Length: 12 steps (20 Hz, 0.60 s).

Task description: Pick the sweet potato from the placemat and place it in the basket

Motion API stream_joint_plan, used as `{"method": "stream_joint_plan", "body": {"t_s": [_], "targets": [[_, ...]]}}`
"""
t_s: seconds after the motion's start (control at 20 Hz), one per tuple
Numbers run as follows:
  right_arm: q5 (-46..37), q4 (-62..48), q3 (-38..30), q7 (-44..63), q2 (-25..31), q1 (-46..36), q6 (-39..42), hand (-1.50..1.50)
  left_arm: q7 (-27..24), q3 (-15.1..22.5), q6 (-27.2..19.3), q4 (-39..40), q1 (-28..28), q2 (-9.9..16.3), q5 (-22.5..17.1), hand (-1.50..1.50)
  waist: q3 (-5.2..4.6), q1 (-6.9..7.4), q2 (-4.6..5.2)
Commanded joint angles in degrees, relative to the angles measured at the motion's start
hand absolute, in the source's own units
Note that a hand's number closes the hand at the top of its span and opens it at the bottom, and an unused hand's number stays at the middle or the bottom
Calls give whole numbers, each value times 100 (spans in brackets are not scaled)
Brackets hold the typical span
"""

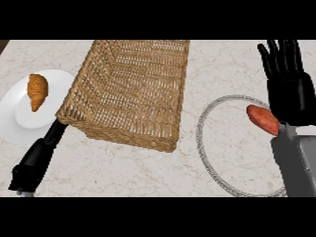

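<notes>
Though it looks small, the sweet potato (262, 118) is likely hard, a bit heavy and bumpy, so holding it round its fat middle seems best. It is reddish-orange and long, lying on the round placemat (211, 152) on the counter (119, 171). The right robot hand (287, 78) is just beside it, fingers straight, holding nothing. Farther off sits the woven basket (129, 92).

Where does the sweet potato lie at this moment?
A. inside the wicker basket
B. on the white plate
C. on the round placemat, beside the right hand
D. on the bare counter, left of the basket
C: the sweet potato lies on the round placemat, beside the open right hand; the basket does not hold it.
</notes>
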<state>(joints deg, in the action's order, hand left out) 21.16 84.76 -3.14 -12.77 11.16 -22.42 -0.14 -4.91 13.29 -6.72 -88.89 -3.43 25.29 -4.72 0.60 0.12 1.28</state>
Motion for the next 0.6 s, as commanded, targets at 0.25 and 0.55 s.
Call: {"method": "stream_joint_plan", "body": {"t_s": [0.25,0.55], "targets": [[462,479,2282,412,532,-411,3698,150,-106,-311,-126,-312,876,239,244,0,-42,459,-169],[1497,1359,2960,651,937,1370,5081,-150,154,-562,-195,-122,926,216,72,0,-54,-299,-217]]}}
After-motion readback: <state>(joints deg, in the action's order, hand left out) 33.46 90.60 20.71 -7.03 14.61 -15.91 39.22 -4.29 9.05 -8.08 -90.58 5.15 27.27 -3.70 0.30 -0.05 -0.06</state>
